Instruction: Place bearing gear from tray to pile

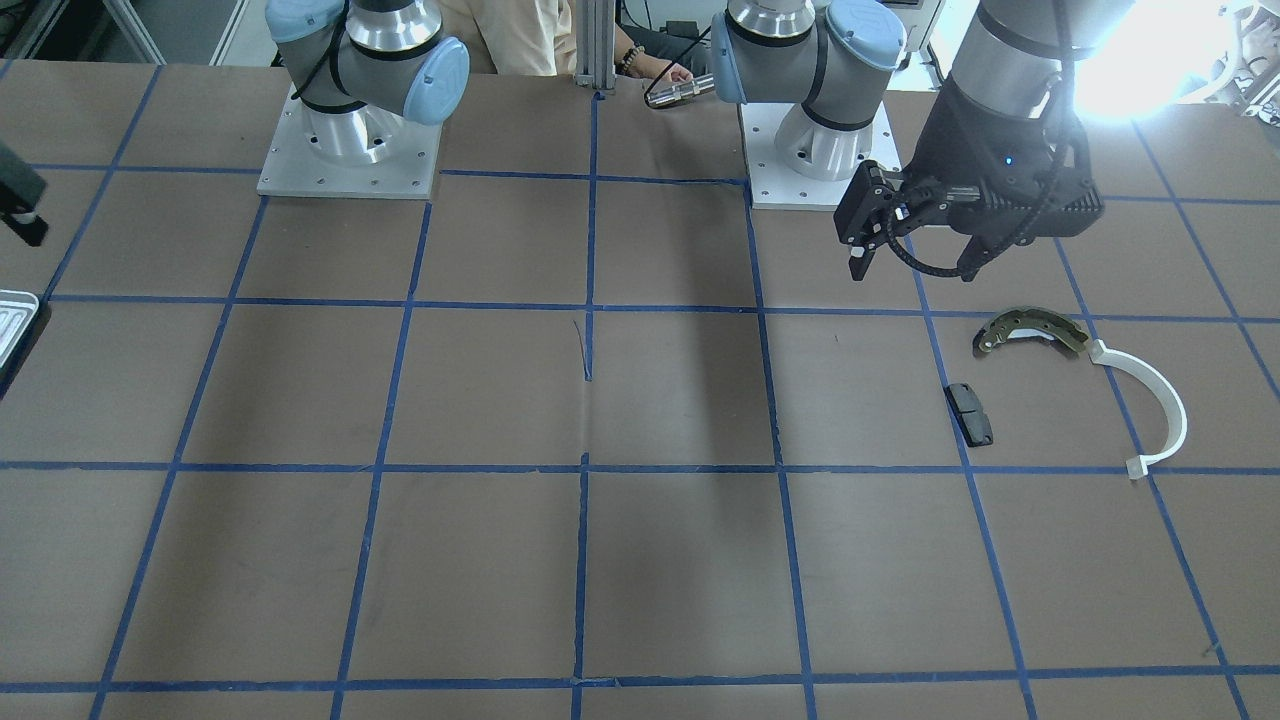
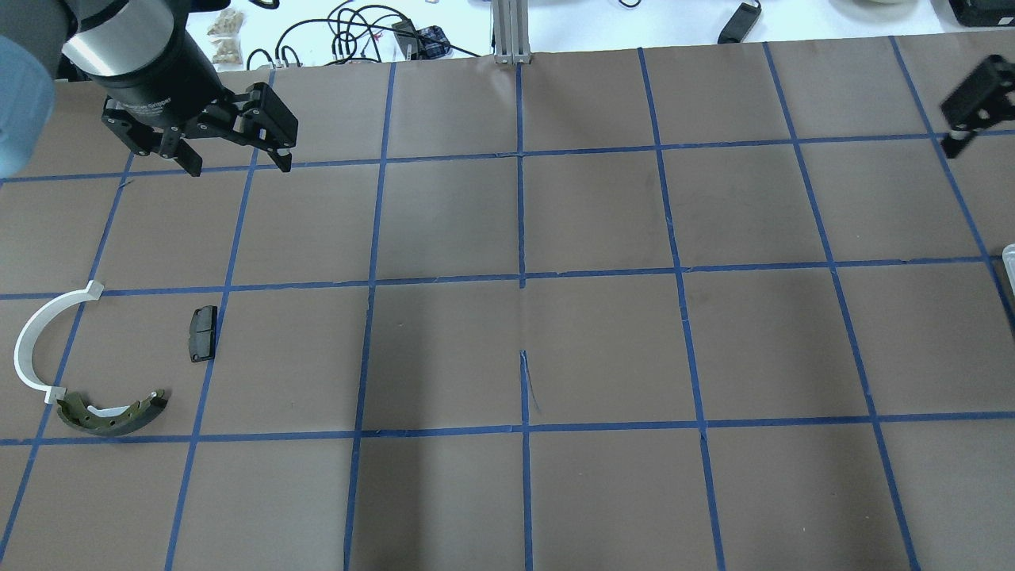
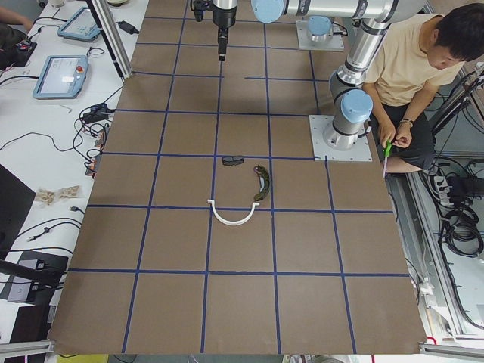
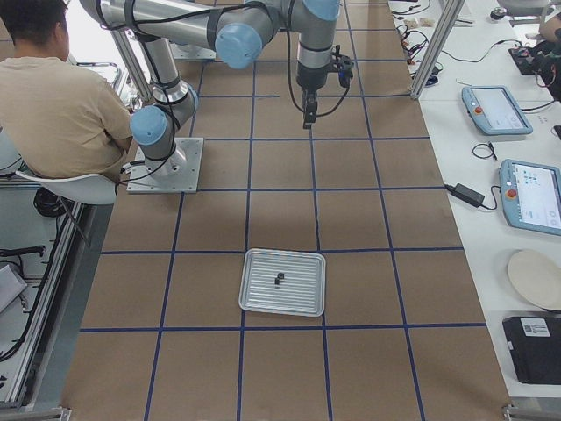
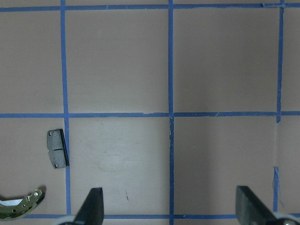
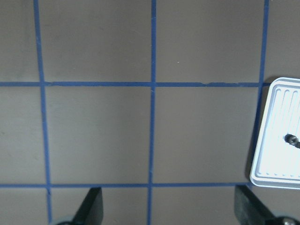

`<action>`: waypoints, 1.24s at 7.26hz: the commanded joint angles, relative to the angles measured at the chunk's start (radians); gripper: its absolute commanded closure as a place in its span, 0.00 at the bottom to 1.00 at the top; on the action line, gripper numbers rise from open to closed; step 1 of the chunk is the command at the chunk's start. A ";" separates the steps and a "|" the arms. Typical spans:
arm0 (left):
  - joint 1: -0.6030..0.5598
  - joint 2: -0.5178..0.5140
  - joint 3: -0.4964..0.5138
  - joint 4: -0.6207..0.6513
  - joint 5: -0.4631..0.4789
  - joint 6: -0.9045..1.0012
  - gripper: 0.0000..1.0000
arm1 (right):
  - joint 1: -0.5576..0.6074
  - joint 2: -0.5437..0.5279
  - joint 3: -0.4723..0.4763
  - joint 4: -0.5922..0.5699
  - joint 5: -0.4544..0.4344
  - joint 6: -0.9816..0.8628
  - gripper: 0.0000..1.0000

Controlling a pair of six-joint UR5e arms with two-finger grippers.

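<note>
Left arm: it hung over the counter [image 2: 603, 349] at the robot's left end, with the wrist pointing straight down. The left pincer [image 2: 239, 166] was spread wide, with nothing between its fingers. It stood toward the counter's far edge, near the pile but not over it.

Right arm: it reached out over the opposite end, also pointing down. The right pincer [image 6: 168, 201] was likewise spread apart and held nothing. You could see the tray [image 6: 272, 140] only at the right margin of that wrist view, so the pincer stood beside the tray, not above it.

Task item: the bearing gear [image 4: 279, 280] lay inside the tray, near its middle, as a small dark piece on the ridged bottom.

Pile: it comprised the brake shoe [image 2: 111, 414], the white arc [image 2: 36, 341] touching one end of the shoe, and the black pad [image 2: 202, 333] just beside them. Tray and pile lay well apart, with blue-taped squares of counter between.

A seated person [image 4: 53, 96] was next to the robot bases.
</note>
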 commanded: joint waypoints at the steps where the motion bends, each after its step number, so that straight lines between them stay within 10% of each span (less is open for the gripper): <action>1: -0.001 0.000 0.001 0.000 0.000 0.000 0.00 | -0.267 0.130 0.004 -0.066 0.000 -0.511 0.00; 5: -0.001 0.000 0.001 0.000 0.000 0.000 0.00 | -0.446 0.451 0.008 -0.447 -0.058 -1.222 0.00; 9: -0.001 0.000 0.001 0.000 0.000 0.000 0.00 | -0.503 0.492 0.144 -0.634 -0.023 -1.318 0.11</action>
